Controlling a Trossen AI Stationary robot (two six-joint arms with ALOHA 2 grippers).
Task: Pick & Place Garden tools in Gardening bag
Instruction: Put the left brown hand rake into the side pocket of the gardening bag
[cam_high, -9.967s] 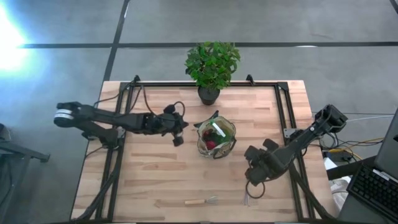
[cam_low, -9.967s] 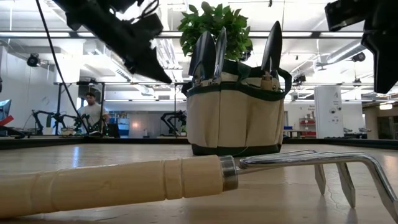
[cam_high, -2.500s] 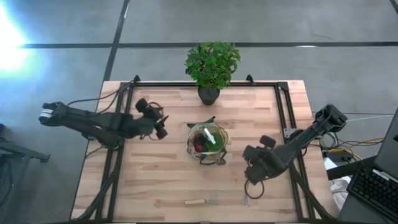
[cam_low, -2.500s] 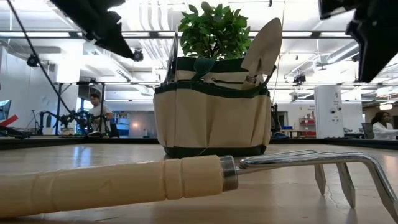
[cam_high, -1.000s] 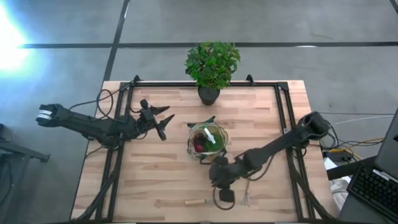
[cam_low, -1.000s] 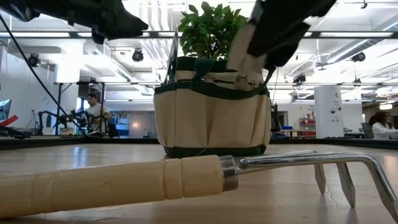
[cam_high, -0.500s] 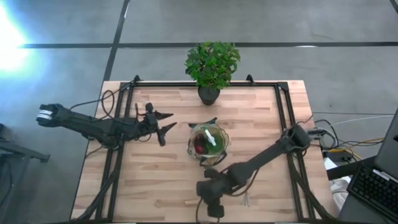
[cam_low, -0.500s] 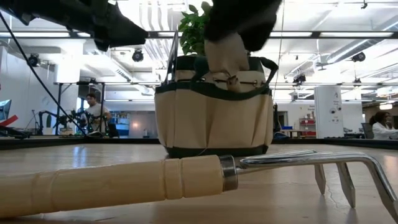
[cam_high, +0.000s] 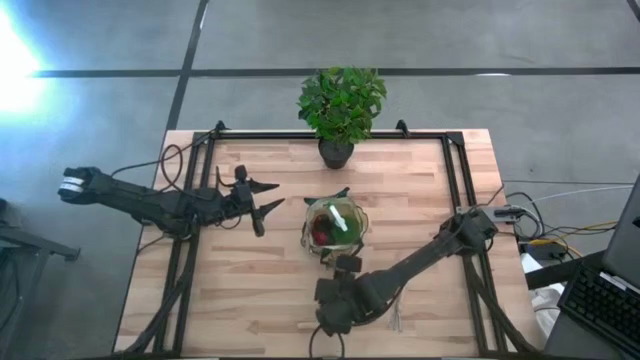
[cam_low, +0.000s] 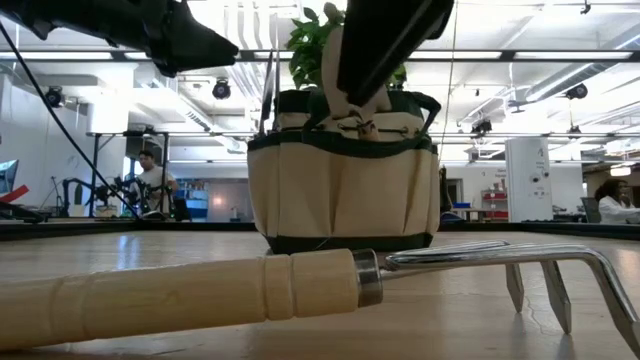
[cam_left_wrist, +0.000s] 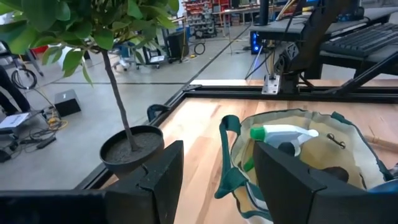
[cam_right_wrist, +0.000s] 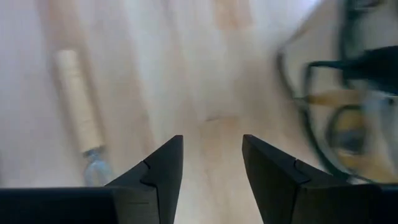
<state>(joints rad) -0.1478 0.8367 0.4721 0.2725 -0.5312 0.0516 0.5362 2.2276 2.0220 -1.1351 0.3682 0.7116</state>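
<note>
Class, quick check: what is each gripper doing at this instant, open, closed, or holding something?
Left gripper: open, empty, facing the olive-khaki fabric gardening bag.
Right gripper: open, empty, above the wooden table, near the wooden-handled metal rake.

R claw gaping, low; L claw gaping.

A pale wooden table with a black frame carries a khaki bag near its middle, a potted plant at the far edge, and a wooden-handled rake lying flat near the front edge, well apart from the bag
</note>
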